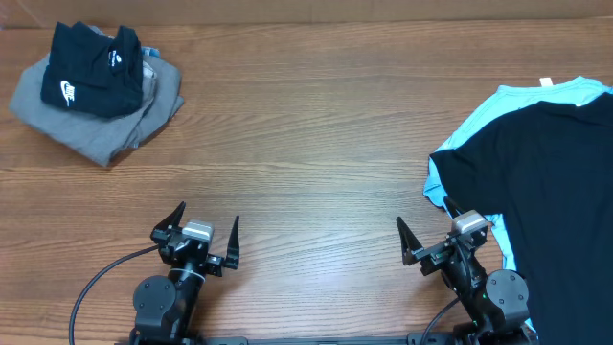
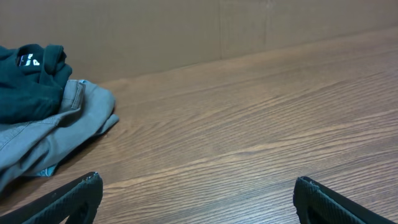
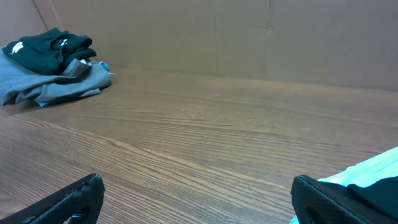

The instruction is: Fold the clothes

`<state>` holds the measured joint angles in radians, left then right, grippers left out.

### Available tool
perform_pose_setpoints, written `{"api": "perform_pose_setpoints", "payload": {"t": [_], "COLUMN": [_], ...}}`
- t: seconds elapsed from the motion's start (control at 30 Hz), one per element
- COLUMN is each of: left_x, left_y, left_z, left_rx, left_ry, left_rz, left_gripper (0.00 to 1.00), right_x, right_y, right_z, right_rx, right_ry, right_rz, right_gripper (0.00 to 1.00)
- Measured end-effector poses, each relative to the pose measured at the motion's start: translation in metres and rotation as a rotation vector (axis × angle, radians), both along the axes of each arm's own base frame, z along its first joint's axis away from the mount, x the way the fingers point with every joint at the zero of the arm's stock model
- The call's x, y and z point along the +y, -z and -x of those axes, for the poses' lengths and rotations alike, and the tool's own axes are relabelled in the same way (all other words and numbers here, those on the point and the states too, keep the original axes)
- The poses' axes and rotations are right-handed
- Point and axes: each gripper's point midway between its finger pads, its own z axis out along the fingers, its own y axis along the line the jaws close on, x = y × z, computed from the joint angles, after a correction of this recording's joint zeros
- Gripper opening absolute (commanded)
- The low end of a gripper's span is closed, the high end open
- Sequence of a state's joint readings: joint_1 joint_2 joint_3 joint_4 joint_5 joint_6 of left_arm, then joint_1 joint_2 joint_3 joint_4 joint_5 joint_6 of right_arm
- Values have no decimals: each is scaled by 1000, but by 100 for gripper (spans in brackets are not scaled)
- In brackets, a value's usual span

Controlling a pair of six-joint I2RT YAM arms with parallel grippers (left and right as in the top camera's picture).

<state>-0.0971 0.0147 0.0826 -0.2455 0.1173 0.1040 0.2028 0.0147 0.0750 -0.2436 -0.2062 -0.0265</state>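
The black T-shirt [image 1: 551,182] lies spread at the table's right edge, partly out of frame, on top of a light blue garment [image 1: 479,120]. In the right wrist view a strip of the black shirt [image 3: 384,191] and the blue garment [image 3: 367,171] shows at the lower right. My right gripper [image 1: 422,213] is open and empty, its right finger at the blue garment's edge; it also shows in its wrist view [image 3: 198,182]. My left gripper [image 1: 209,213] is open and empty over bare wood, also seen in its wrist view [image 2: 198,182].
A folded pile sits at the far left: a small black garment with a white swoosh [image 1: 91,72] on a grey garment [image 1: 105,120]. It shows in the left wrist view [image 2: 37,81] and the right wrist view [image 3: 46,50]. A cardboard wall [image 3: 249,37] backs the wooden table [image 1: 306,144].
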Motion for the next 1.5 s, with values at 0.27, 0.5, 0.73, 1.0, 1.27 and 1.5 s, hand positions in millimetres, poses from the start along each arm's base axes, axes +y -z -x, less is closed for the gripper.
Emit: {"api": "perform_pose_setpoints", "payload": {"t": [0.27, 0.5, 0.73, 1.0, 1.27, 1.5], "left_x": [0, -6, -22, -34, -34, -37], "left_y": [-1, -2, -12, -74, -128, -162], "left_z": [0, 1, 4, 11, 12, -26], "left_rx": [-4, -8, -34, -218, -75, 264], "left_ry": [0, 38, 127, 203, 187, 148], "left_rz": [1, 8, 67, 185, 206, 202], "left_gripper": [100, 100, 100, 100, 100, 100], "right_x": [0, -1, -1, 4, 3, 7], "right_y": [0, 0, 0, -44, -110, -109], "right_z": [0, 0, 0, 1, 13, -8], "right_rx": [0, 0, 0, -97, -19, 404], "right_ry": [0, 3, 4, -20, -16, 45], "right_rz": [0, 0, 0, -186, -265, -192], "right_gripper": [100, 100, 100, 100, 100, 100]}}
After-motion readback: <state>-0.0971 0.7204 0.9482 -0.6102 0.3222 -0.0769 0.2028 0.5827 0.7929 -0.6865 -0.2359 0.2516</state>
